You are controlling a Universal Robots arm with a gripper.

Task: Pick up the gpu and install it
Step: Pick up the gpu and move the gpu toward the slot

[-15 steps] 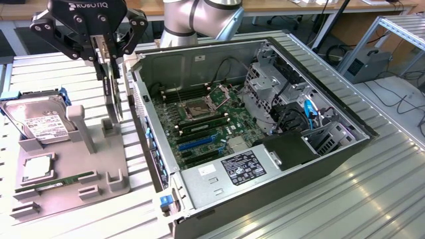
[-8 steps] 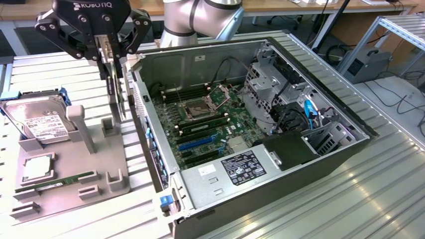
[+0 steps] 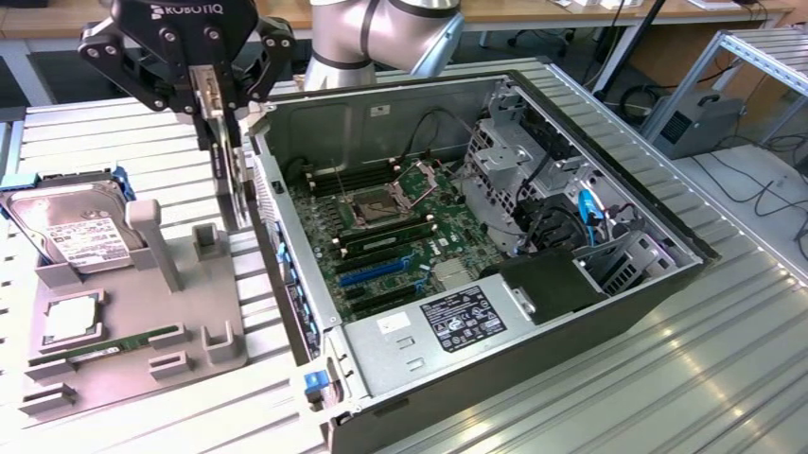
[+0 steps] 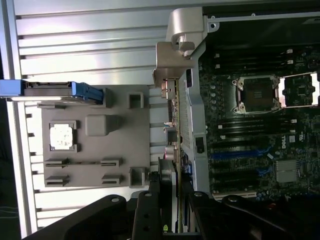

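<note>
Now, at the upper left of the frame, the gripper [image 3: 222, 95] clamps the gpu [image 3: 233, 184] between partly closed fingers; the card hangs upright beside the computer case [image 3: 593, 317].

Table: I work over a ribbed metal table [image 3: 720, 378], its surface made of long silver slats.
Tray: a grey tray [image 3: 177, 303] sits flat on my table, toward the exterior view's left.
Computer case: a computer case [image 3: 569, 350] lies on its side on my table, open face up, just beside the tray on the exterior view's right. I cannot tell whether they touch.
</note>
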